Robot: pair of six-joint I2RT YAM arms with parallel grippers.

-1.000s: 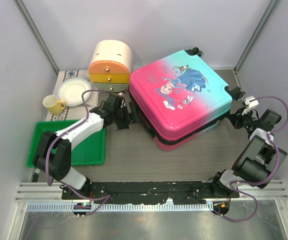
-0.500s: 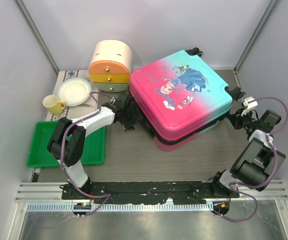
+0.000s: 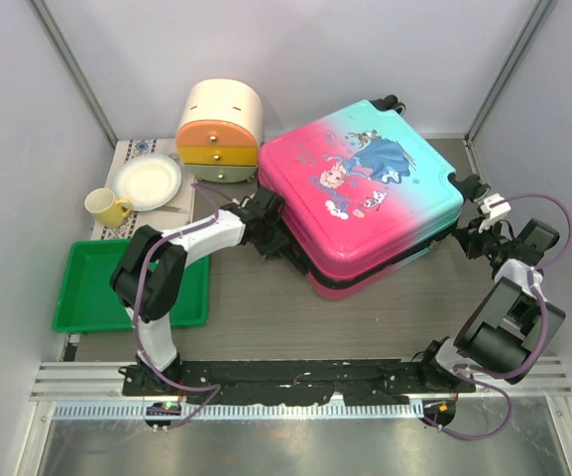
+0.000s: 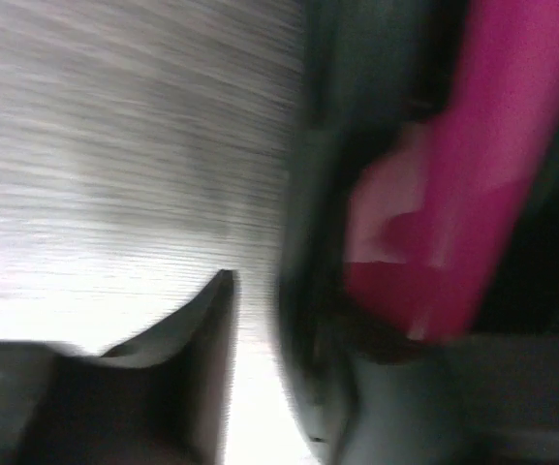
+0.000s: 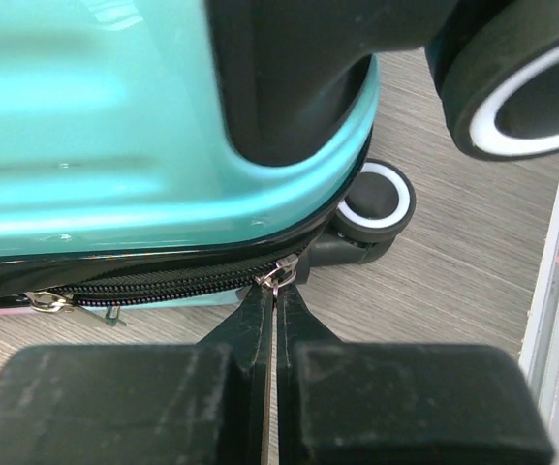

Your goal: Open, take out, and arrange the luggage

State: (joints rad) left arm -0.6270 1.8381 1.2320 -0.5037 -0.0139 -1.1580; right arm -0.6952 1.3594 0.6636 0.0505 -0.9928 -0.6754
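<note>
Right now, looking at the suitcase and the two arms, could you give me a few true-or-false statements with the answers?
1. The luggage lies flat and closed. True.
2. The right gripper is shut on the zip pull at the turquoise end. True.
3. The yellow mug stands in the green tray. False: it stands outside the tray, beside the white plate.
4. The left gripper holds the mug. False: it is at the luggage's pink edge.
</note>
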